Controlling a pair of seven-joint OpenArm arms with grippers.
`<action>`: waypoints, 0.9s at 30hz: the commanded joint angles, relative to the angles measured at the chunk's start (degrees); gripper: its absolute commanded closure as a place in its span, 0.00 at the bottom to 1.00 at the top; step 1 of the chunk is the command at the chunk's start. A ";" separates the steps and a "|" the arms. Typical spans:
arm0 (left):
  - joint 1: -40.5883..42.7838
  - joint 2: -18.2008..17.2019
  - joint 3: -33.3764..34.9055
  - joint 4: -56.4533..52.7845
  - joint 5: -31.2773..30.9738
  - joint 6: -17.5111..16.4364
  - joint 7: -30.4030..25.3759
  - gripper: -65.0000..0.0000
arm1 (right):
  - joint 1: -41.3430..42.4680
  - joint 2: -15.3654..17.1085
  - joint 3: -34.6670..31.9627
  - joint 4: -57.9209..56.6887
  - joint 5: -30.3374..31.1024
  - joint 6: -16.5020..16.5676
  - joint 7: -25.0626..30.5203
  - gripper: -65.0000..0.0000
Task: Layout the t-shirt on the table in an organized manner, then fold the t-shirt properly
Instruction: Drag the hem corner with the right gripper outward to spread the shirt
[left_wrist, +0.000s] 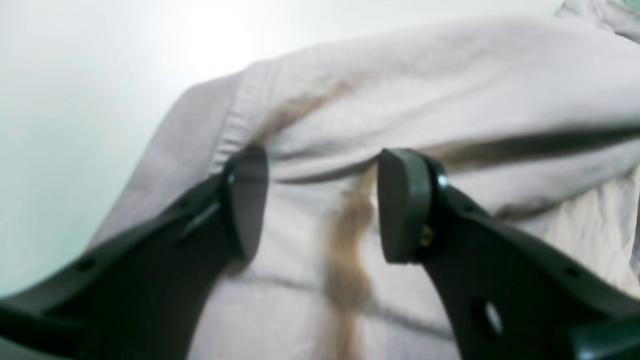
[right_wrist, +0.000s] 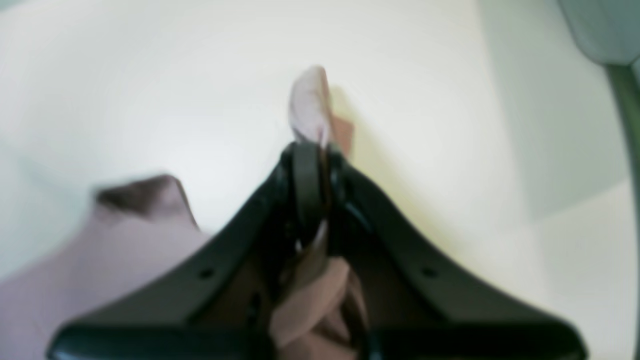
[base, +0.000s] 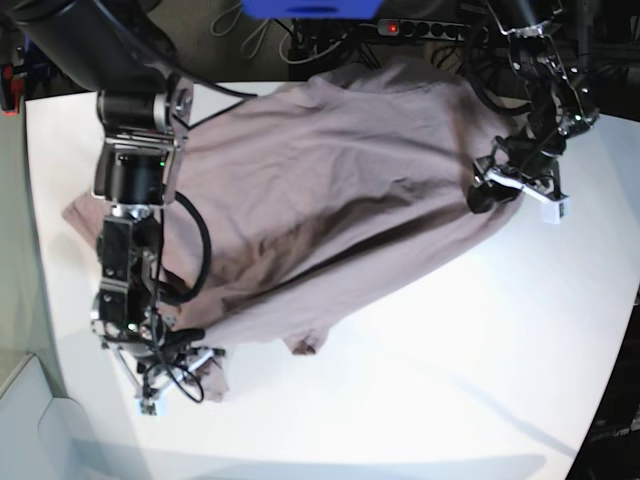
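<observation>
One t-shirt (base: 330, 190), spread across the middle of the base frame. One table (base: 450, 360) under it. Two arms: one at left (base: 135, 150), one at upper right (base: 545, 90). Two grippers, left gripper (left_wrist: 320, 205) and right gripper (right_wrist: 312, 165).

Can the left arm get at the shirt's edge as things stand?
Probably yes: the left end effector is open right above the shirt, with nothing between them.
</observation>
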 joint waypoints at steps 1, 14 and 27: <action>0.92 -0.05 0.10 -0.68 3.97 1.97 4.48 0.45 | 3.33 0.92 -0.10 -1.74 0.51 -0.42 2.00 0.98; 1.00 -0.49 -0.16 -0.68 4.40 1.97 4.22 0.45 | -0.28 1.89 -0.27 8.46 0.78 7.93 -0.02 0.64; 1.00 -1.90 -0.33 -0.77 4.05 1.97 4.13 0.45 | -6.17 7.95 1.75 4.06 0.43 7.93 -2.48 0.67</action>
